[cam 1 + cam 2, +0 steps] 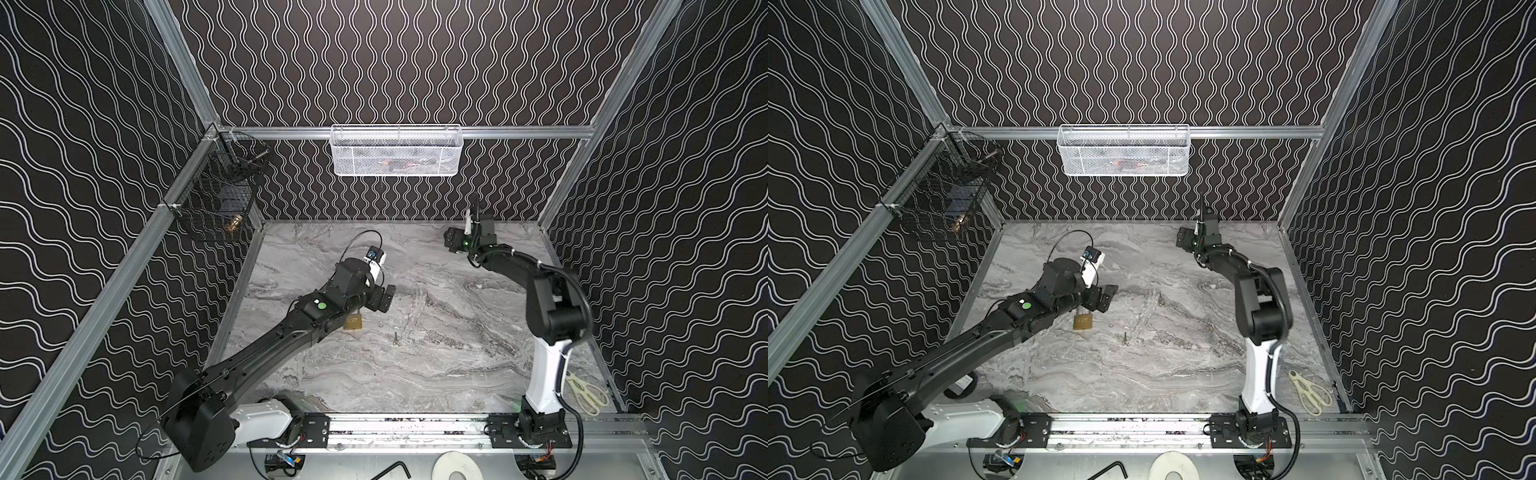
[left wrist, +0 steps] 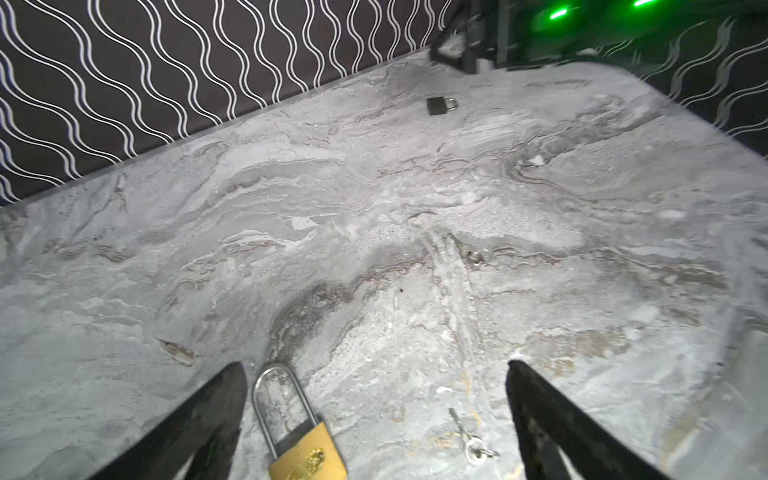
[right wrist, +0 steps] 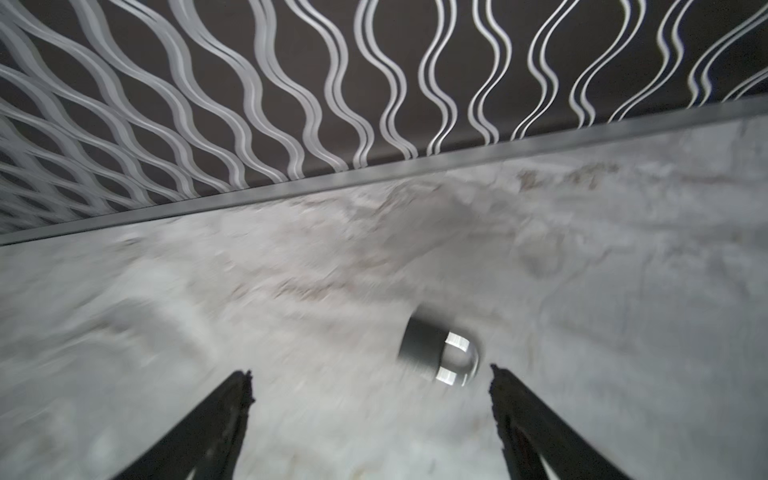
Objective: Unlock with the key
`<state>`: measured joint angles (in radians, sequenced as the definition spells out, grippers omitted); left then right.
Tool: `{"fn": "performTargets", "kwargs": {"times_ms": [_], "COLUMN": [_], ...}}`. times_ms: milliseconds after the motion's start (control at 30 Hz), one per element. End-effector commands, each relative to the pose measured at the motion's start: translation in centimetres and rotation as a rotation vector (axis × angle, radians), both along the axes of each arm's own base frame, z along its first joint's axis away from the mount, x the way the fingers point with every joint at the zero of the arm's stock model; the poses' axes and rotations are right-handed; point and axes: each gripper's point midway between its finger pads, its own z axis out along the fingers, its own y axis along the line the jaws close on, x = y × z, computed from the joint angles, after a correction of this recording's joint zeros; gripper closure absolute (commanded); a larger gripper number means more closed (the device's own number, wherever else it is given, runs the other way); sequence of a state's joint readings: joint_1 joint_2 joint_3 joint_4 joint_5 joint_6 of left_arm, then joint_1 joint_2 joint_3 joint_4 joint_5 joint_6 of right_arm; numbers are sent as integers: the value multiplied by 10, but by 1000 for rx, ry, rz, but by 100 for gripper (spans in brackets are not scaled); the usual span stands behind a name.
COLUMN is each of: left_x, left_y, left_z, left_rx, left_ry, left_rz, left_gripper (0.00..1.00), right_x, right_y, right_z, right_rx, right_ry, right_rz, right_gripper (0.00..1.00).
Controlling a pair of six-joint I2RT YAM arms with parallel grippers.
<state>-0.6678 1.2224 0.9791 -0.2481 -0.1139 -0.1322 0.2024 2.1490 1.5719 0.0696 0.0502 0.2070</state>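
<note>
**A:** Where is the key?

**B:** Flat on the marble table (image 1: 457,365), just below the middle of both top views. The key (image 1: 397,340) lies bare with nothing touching it, a little to the right of the brass padlock (image 1: 353,323).

**A:** And the grippers?

**B:** Both are released. The left gripper (image 1: 383,298) hovers over the brass padlock with its jaws spread wide and empty. Its wrist view shows the shackle just beside one finger and the key nearer the other. The right gripper (image 3: 370,370) is at the table's upper right, by the back wall, with its jaws also apart. A black padlock (image 3: 428,349) lies on the table just ahead of its fingers, and nothing grips it.

**A:** So what could go wrong?

**B:** The key is thin and lies flat on a hard slab. I'd expect closing fingers to skate it sideways rather than lift it. They might also catch only the small ring at its head, so it dangles and won't line up with a keyway.

**A:** And the locks?

**B:** There are two locks and one key, and I can't tell which lock it fits. In the wrong one it would jam. The left finger also stands so close to the shackle that coming down could knock the brass padlock round and turn its keyway away. A padlock that nobody holds will probably slide when the key pushes in.
</note>
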Motion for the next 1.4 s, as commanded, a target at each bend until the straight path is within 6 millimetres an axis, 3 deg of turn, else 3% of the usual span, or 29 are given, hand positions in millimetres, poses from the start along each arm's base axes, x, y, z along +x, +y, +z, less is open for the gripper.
{"fn": "performTargets", "kwargs": {"times_ms": [0, 133, 267, 367, 467, 533, 633, 867, 1133, 1200, 1267, 1367], "left_x": [-14, -24, -31, -33, -34, -34, -34, -38, -40, -40, -40, -38], "left_y": [0, 12, 24, 28, 28, 28, 28, 32, 32, 30, 29, 25], "left_z": [4, 13, 14, 11, 10, 10, 7, 3, 9, 10, 9, 5], "left_rx": [-85, -103, -92, -86, -87, -92, -93, -106, -112, -122, -133, -154], "left_ry": [49, 39, 26, 22, 28, 23, 19, 25, 11, 14, 17, 19], "left_rz": [3, 27, 51, 62, 57, 57, 56, 70, 61, 57, 56, 49], "left_gripper": [1, 1, 1, 1, 1, 1, 1, 1, 1, 1, 1, 1], "right_x": [24, 48, 58, 58, 51, 44, 39, 42, 7, -4, -16, -37], "right_y": [-21, -27, -26, -28, -32, -33, -32, -15, -12, -10, -4, 10], "right_z": [-19, -22, -47, -72, -76, -71, -70, -85, -106, -109, -110, -106], "right_rx": [-193, -253, -246, -270, -288, -279, -252, -221, -168, -151, -129, -114], "right_ry": [-4, 12, 133, 268, 297, 277, 267, 344, 451, 482, 500, 499], "right_rz": [-47, -58, -7, 14, 10, 4, -1, 60, 70, 81, 99, 130], "right_gripper": [7, 7, 7, 11, 17, 29, 36, 39, 50, 59, 65, 65]}}
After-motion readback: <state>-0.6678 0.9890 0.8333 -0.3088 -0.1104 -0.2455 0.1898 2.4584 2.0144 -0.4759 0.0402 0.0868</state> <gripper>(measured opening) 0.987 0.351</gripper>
